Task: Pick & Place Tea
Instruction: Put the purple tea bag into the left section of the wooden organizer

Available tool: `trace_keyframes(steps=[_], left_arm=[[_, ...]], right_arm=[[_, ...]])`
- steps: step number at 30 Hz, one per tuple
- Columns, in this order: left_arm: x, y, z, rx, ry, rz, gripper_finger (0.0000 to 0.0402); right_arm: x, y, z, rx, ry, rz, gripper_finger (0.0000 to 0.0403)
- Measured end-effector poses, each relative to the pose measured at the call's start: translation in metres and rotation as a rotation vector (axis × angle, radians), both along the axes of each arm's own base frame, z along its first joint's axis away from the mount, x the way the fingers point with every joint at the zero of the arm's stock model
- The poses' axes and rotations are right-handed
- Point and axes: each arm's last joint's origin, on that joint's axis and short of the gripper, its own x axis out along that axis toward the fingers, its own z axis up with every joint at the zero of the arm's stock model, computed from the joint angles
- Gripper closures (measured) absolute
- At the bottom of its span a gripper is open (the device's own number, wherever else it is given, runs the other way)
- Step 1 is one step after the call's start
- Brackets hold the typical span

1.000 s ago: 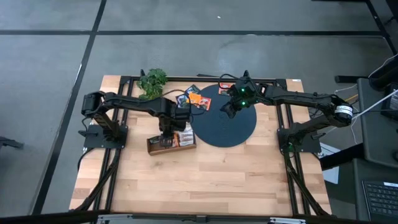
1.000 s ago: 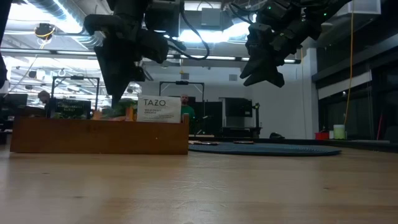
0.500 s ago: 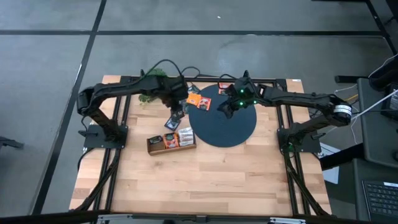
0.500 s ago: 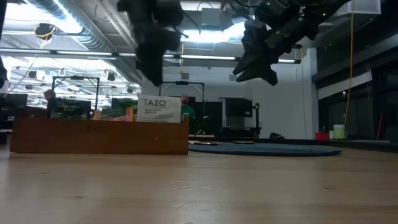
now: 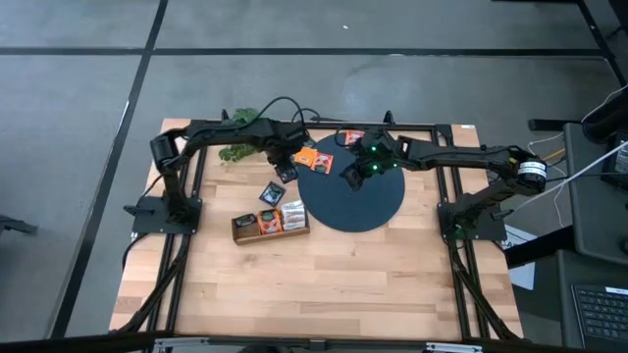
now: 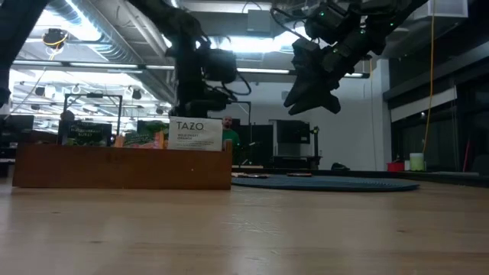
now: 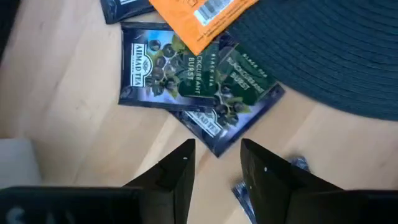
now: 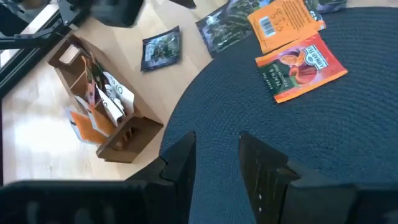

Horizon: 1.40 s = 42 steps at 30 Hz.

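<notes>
High view. Left gripper [image 5: 286, 165] reaches over the sachets at the disc's [image 5: 365, 209] left rim, near the plant [image 5: 239, 132]. Right gripper [image 5: 355, 175] hangs over the disc's upper part. An orange sachet [image 5: 312, 159] lies on the disc's edge; one dark sachet [image 5: 272, 193] lies alone on the table [image 5: 324, 284], between the disc and the tray [image 5: 271, 224], which holds several sachets.

Low view. The tray stands at left with a white TAZO sachet [image 6: 195, 134] upright in it. Both grippers are raised above the table, the right gripper [image 6: 306, 95] over the flat disc [image 6: 328, 183].

Left wrist view. The fingers [image 7: 176, 177] stand a small gap apart with nothing between them. Beyond them lie two overlapping dark sachets [image 7: 163, 71], one partly on the disc rim, with an orange sachet [image 7: 202, 18] overlapping both.

Right wrist view. The fingers [image 8: 180, 165] stand a small gap apart, empty, above the disc [image 8: 298, 149]. Two orange sachets [image 8: 300, 65] rest on the disc, dark ones [image 8: 222, 25] lie at its rim, one dark sachet [image 8: 160, 48] lies apart on the wood, and the tray [image 8: 102, 115] holds upright sachets.
</notes>
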Motion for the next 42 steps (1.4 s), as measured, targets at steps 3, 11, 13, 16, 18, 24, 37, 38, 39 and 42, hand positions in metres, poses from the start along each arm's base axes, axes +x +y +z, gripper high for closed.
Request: trace_keyframes(steps=[3,11,13,16,18,24,37,38,39,42], left_arm=[[0.002,0.004,-0.008,-0.050,-0.009,-0.001,0.0276],[-0.013,-0.003,-0.014,-0.256,-0.110,-0.056,0.0276],[-0.023,-0.007,-0.011,-0.272,-0.159,-0.047,0.0276],[-0.041,-0.016,-0.006,-0.236,-0.189,-0.039,0.0276],[-0.053,-0.022,-0.005,-0.210,-0.190,-0.032,0.0276],[-0.071,-0.034,-0.024,-0.181,-0.169,0.017,0.0276],[-0.072,-0.027,-0.033,-0.085,-0.221,-0.227,0.0276],[-0.072,-0.027,-0.032,-0.081,-0.220,-0.250,0.0276],[-0.072,-0.027,-0.032,-0.077,-0.218,-0.271,0.0276],[-0.072,-0.027,-0.032,-0.072,-0.218,-0.322,0.0276]], right_arm=[[0.000,0.000,0.000,-0.015,0.002,0.006,0.0281],[-0.001,0.000,-0.001,-0.012,0.016,0.008,0.0281],[-0.001,0.000,-0.001,-0.010,0.018,0.008,0.0281],[-0.001,0.001,-0.001,-0.002,0.014,0.019,0.0281],[-0.001,0.001,-0.001,-0.002,0.014,0.020,0.0281],[0.000,0.001,0.000,-0.009,0.006,0.025,0.0281],[0.001,0.006,-0.001,0.009,0.003,0.048,0.0281],[0.001,0.006,-0.001,0.009,0.003,0.051,0.0281],[0.002,0.007,-0.001,0.009,0.003,0.052,0.0281],[0.002,0.008,-0.001,0.011,0.002,0.057,0.0281]])
